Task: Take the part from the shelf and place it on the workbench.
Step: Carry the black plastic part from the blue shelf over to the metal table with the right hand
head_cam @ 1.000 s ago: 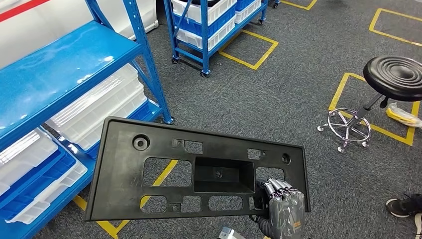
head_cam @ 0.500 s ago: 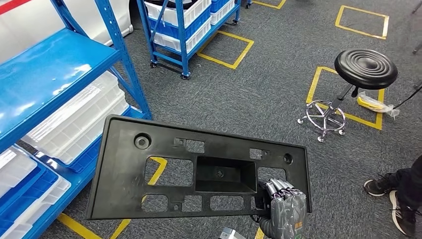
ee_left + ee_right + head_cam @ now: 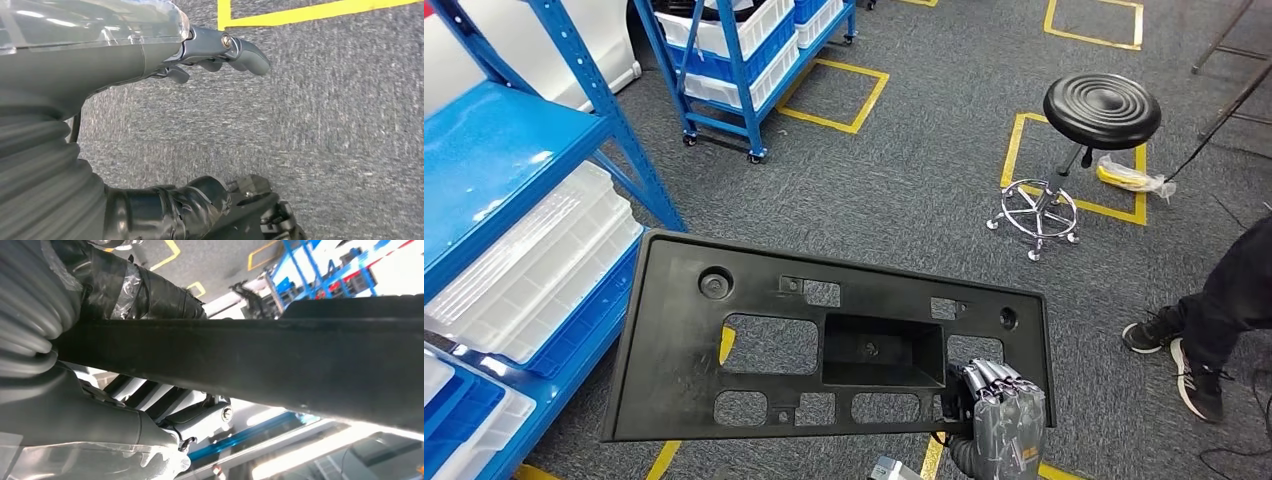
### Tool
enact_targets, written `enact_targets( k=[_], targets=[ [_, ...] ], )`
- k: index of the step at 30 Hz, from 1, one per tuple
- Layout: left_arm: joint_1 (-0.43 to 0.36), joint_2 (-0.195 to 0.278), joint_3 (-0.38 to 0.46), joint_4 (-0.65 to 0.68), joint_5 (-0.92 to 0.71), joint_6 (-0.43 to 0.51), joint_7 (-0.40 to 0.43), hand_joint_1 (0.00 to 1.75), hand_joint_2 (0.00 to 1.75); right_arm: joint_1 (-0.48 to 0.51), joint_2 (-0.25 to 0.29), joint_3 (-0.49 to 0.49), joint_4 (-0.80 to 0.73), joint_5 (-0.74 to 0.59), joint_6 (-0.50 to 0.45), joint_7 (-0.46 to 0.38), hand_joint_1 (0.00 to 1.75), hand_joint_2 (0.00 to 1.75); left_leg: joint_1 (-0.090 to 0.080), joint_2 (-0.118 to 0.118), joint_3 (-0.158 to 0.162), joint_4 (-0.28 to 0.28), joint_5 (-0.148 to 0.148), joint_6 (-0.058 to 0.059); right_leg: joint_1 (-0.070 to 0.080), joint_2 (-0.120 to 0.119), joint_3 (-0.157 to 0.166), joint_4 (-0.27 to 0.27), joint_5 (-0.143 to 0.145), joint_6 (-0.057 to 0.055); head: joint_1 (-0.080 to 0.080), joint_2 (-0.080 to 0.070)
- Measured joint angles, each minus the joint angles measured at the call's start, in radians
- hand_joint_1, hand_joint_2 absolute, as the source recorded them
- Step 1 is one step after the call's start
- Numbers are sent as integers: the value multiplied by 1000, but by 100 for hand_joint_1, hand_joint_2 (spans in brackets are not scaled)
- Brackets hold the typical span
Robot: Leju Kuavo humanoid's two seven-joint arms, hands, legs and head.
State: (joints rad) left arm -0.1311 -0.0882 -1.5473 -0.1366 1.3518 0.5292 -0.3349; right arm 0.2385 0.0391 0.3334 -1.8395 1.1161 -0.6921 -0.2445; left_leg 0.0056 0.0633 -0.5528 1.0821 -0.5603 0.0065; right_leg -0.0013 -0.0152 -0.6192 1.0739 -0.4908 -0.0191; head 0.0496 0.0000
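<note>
Right hand (image 3: 1002, 425) grips the black part (image 3: 824, 345); left hand (image 3: 165, 60) holds nothing; clear bins (image 3: 534, 265) fill the blue shelf (image 3: 484, 165).

Legible text, labels, brands, numbers, signs: none recorded. No lettering could be read on any surface in the head view or either wrist view.

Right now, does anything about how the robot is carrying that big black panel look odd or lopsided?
Yes. The black panel is held only at its near right corner by the right hand, so it juts far out to the left and sits tilted. The left hand holds nothing.
</note>
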Motion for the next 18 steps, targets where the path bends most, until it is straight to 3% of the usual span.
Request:
enact_targets(
  k=[3, 4, 5, 6, 7, 9, 11, 12, 13, 15, 17, 18],
  targets=[
    [1, 0, 0, 0, 2, 0, 0, 0, 175, 0, 1, -3, -3, -2, 0, -4, 175, 175, 4, -48, -73, 160, -86, -7, -4, 23, 6, -9, 5, -12, 0, 0],
    [2, 0, 0, 0, 3, 0, 0, 0, 175, 1, 2, -4, -3, -2, 0, -5, 175, 175, 4, -53, -101, 217, -104, -9, -3, 34, 6, -9, 4, -13, 0, 0],
    [4, 0, 0, 0, 4, 0, 0, 0, 175, 1, 2, -5, -3, -3, 0, -6, 175, 175, 5, -55, -117, 244, -103, -10, -3, 44, 7, -9, 4, -13, 0, 0],
    [5, 0, 0, 0, 4, 0, 0, 0, 175, 2, 2, -6, -3, -3, 0, -6, 175, 175, 6, -56, -117, 237, -84, -11, -4, 56, 8, -8, 4, -13, 0, 0],
    [5, 0, 0, 0, 4, 0, 0, 0, 175, 2, 2, -7, -3, -3, 0, -7, 175, 175, 8, -59, -99, 190, -47, -12, -5, 69, 9, -7, 4, -12, 0, 0],
    [5, 1, 0, 0, 4, 0, -2, 0, 175, 2, 2, -10, -3, -3, 0, -7, 175, 175, 14, -100, -45, 59, 20, -11, -5, 92, 7, 0, 1, -6, 0, 0],
    [4, 1, 0, 0, 5, 0, -2, 0, 175, 3, 2, -13, -4, -3, 0, -8, 175, 175, 17, -142, -17, -8, 38, -9, -7, 114, -2, 6, 3, 8, 0, 0],
    [5, 1, -1, 0, 5, 0, -3, 0, 175, 4, 2, -14, -5, -3, 0, -9, 175, 175, 16, -147, -15, -14, 36, -6, -8, 125, -7, 6, 6, 16, 0, 0],
    [4, 1, -1, 0, 5, 0, -3, 0, 175, 7, 2, -15, -5, -3, 0, -10, 175, 175, 15, -136, -14, -17, 39, 0, -10, 135, -10, 2, 11, 23, 1, 0],
    [3, 2, -1, 0, 6, 0, -4, 0, 175, 11, 2, -18, -7, -3, 0, -12, 175, 175, 16, -112, -8, -30, 47, 14, -9, 109, -17, 14, 3, 33, 1, 0],
    [2, 3, -1, 0, 5, 0, -4, 0, 175, 11, 2, -22, -8, -3, 0, -13, 175, 175, 14, -85, -4, -40, 52, 25, -8, 51, -50, 90, -43, 39, 2, 0],
    [3, 3, -1, 0, 5, 0, -4, 0, 175, 11, 2, -23, -9, -3, 0, -13, 175, 175, 12, -71, -4, -41, 52, 28, -8, 34, -78, 147, -73, 42, 3, 0]
  ],
)
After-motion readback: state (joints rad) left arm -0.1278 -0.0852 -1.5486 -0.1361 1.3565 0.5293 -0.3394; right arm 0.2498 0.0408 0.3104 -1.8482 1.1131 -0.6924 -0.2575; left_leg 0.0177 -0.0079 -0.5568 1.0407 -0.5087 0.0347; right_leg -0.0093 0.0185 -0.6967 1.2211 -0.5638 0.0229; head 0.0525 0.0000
